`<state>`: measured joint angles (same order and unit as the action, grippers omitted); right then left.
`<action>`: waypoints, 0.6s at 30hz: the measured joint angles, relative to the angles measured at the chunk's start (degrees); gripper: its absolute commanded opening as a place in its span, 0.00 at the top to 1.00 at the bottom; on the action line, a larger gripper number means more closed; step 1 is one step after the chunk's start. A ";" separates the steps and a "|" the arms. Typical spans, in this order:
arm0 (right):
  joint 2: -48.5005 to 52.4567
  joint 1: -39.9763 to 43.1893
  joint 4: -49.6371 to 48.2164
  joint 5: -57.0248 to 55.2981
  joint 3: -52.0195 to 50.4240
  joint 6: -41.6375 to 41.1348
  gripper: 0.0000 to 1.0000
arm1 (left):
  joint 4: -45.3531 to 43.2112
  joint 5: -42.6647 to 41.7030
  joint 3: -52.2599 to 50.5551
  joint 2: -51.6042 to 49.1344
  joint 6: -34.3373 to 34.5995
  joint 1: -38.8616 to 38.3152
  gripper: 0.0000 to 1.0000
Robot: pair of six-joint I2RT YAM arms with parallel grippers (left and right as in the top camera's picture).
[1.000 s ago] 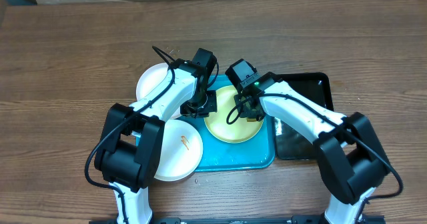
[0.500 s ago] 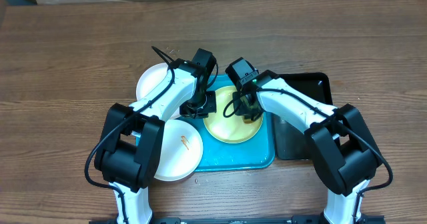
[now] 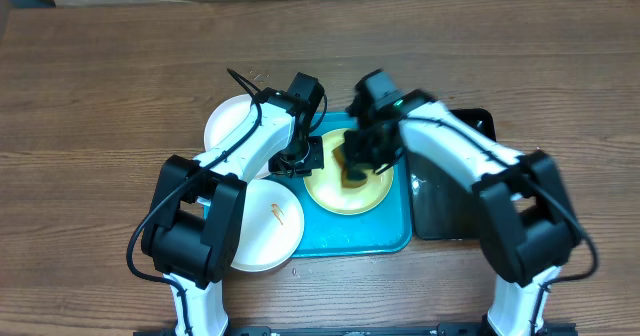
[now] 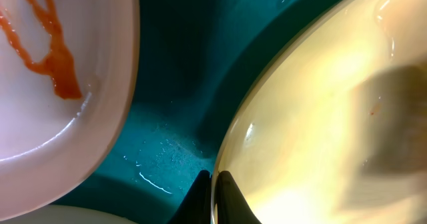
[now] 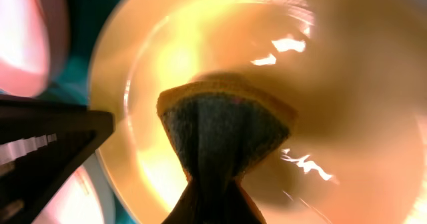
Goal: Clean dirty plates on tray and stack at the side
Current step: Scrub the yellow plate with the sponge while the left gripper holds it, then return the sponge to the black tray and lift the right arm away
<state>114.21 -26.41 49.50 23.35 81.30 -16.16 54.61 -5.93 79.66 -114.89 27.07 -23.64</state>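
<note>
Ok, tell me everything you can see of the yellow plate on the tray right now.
The yellow plate is round, glossy and shallow, pale yellow-green, plastic or glazed by its look. It sits face up on the turquoise tray. Wet-looking highlights shine on it. The left gripper pinches its rim, and the sponge held in the right gripper rests on its inner face.

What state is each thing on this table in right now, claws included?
Yellow-green plate: on the tray, sponge on it.
Sponge: pressed on that plate.
Near white plate: orange smear, dirty.
Far white plate: partly hidden under the left arm.
Tray: turquoise, wet spots.
Left gripper: shut on the yellow-green plate's rim.
Right gripper: shut on the sponge.
</note>
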 measured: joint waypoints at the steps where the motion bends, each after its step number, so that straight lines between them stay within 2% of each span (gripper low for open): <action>1: -0.79 1.09 1.16 0.42 0.63 0.59 0.96 | -0.04 0.00 0.00 0.00 0.02 0.00 0.96; 5: -8.07 7.72 8.04 0.00 2.43 2.56 0.96 | -0.20 -0.02 0.02 0.00 0.02 0.00 0.96; 10: -14.53 16.33 15.72 -6.05 3.67 3.32 0.96 | -0.24 -0.02 0.02 0.00 0.02 0.00 0.96; 15: -14.40 21.14 15.76 -12.94 1.79 3.28 0.96 | -0.68 -0.04 0.02 0.00 0.00 -0.02 0.95; 18: -14.38 21.79 12.11 -17.77 -2.49 2.75 0.96 | -0.83 -0.04 0.04 0.00 0.00 -0.02 0.95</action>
<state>99.83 -4.62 61.60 5.58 78.81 -13.41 53.78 -5.98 79.70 -114.89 27.07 -23.66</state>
